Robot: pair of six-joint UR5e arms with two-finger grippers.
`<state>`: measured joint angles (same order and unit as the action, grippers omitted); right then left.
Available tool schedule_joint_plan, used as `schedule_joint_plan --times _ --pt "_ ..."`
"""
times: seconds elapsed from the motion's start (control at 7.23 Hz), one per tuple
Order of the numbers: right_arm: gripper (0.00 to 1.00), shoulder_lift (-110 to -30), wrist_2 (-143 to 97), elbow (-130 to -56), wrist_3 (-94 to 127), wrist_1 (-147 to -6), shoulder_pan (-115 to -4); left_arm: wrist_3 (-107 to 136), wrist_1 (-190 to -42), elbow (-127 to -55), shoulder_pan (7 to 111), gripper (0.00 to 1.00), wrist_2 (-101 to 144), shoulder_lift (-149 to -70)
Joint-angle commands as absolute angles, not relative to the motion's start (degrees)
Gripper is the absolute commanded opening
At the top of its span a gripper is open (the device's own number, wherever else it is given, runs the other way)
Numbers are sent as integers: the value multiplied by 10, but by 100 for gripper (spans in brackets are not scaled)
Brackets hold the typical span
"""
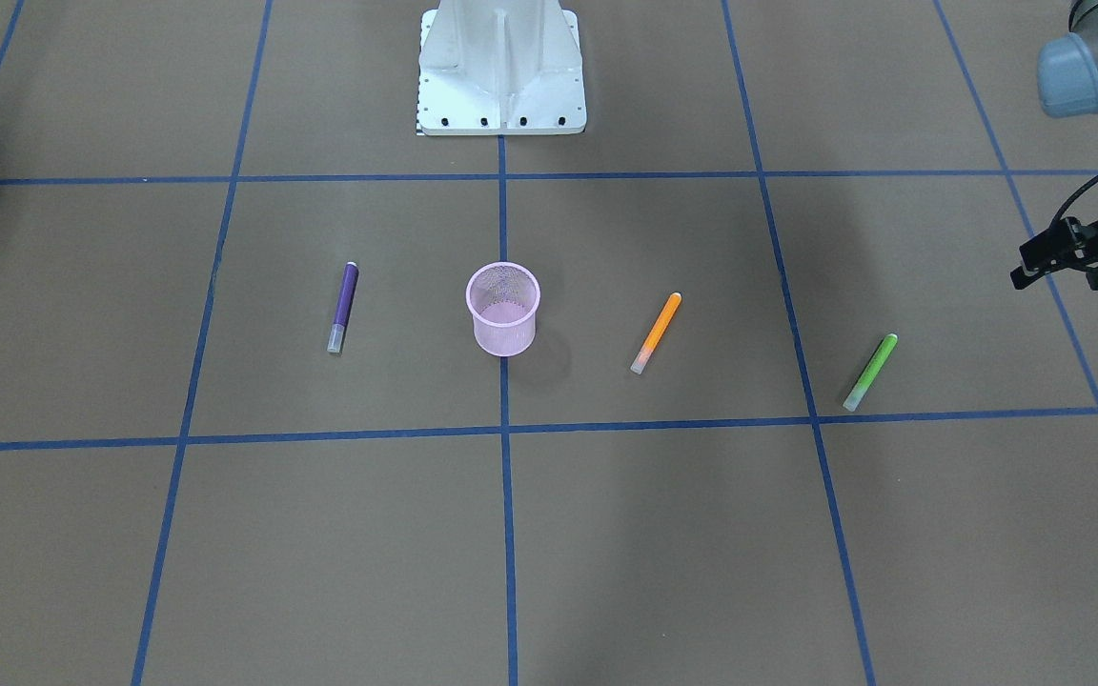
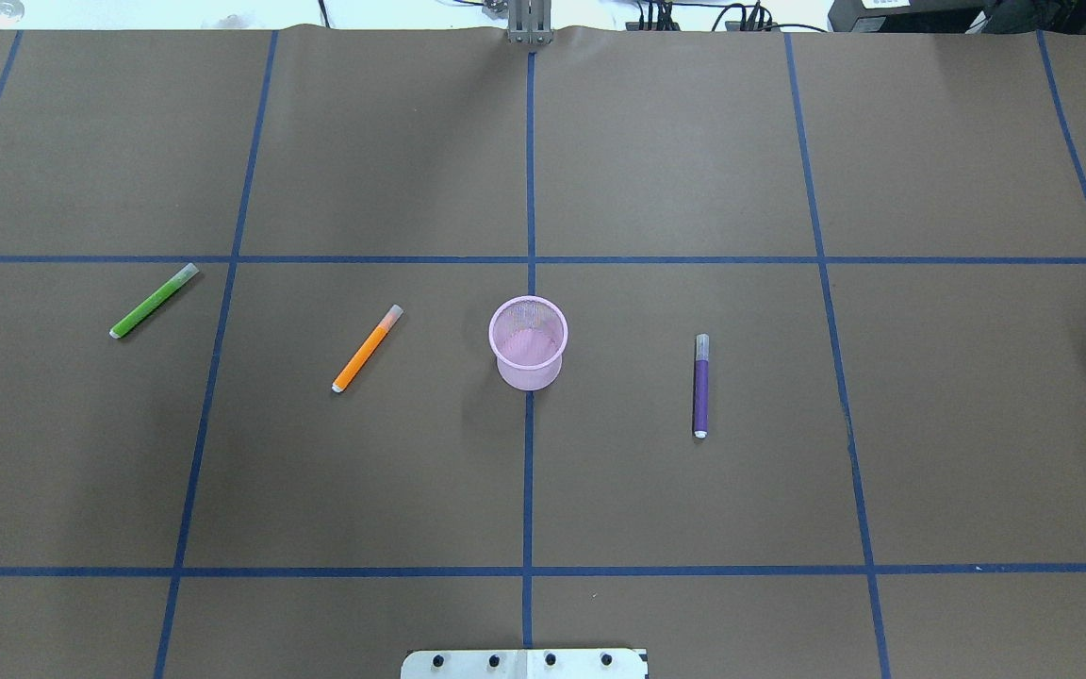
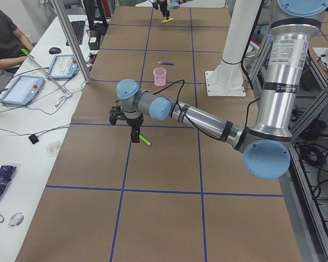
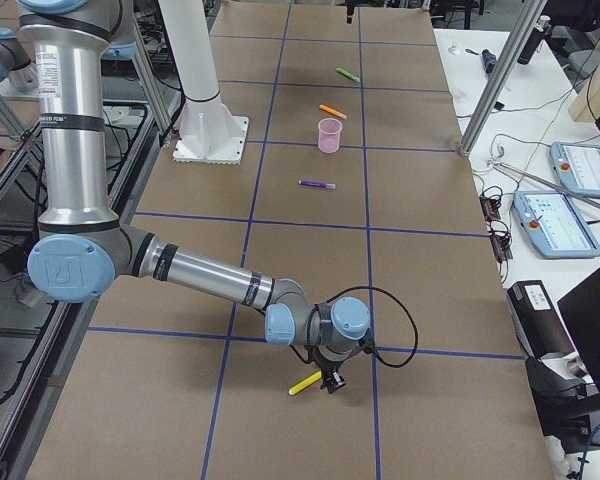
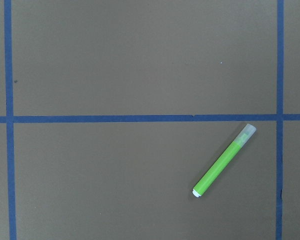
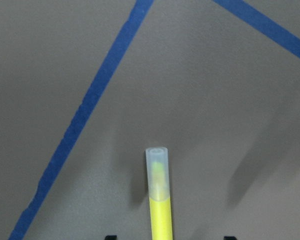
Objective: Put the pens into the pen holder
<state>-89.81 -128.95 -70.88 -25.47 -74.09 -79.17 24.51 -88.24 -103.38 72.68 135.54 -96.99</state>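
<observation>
Black fingertips (image 6: 110, 237) of the right gripper (image 6: 170, 238) just show at the bottom edge of its wrist view. They are spread much wider than the yellow pen (image 6: 160, 212) lying between them and do not touch it there. This is at the table's right end, well apart from the other pens. The left gripper (image 3: 135, 136) hangs above the brown paper (image 2: 977, 424) near the bright green pen (image 2: 153, 301) without touching it; its fingers are fully parted. Right of the green pen lies the orange pen (image 2: 367, 349). Next comes the pink mesh pen holder (image 2: 529, 370), upright on the centre line of blue tape (image 2: 528, 490), with the purple pen (image 2: 700, 387) flat on its right. The left arm's upright link carries a dark band (image 3: 283, 86) with lettering too small to read. The white robot base (image 1: 501, 95) stands behind the holder. At the side table (image 3: 11, 142) an operator (image 3: 5, 35) sits by two teach pendants (image 3: 22, 90).
</observation>
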Motion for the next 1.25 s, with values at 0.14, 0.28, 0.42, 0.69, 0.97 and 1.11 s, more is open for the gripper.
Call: schedule_joint_plan --times 0.14,0.28,0.42,0.69,0.97,1.11 --pt "71 -896 -1269 -705 -258 -741 -781 244 -882 -1033 727 100 1355 -969" --pt "71 -896 -1269 -701 -258 -741 -781 244 -882 -1033 727 100 1355 -969" --pt "71 -896 -1269 -695 -257 -741 -780 244 -882 -1033 727 100 1355 -969" --pt "70 -896 -1269 -694 -256 -742 -777 246 -882 -1035 727 100 1355 -969" --pt "65 -896 -1269 -693 -257 -742 -776 245 -882 -1034 727 100 1355 -969" --pt "65 -896 -1269 -693 -258 -742 -776 245 -882 -1035 727 100 1355 -969"
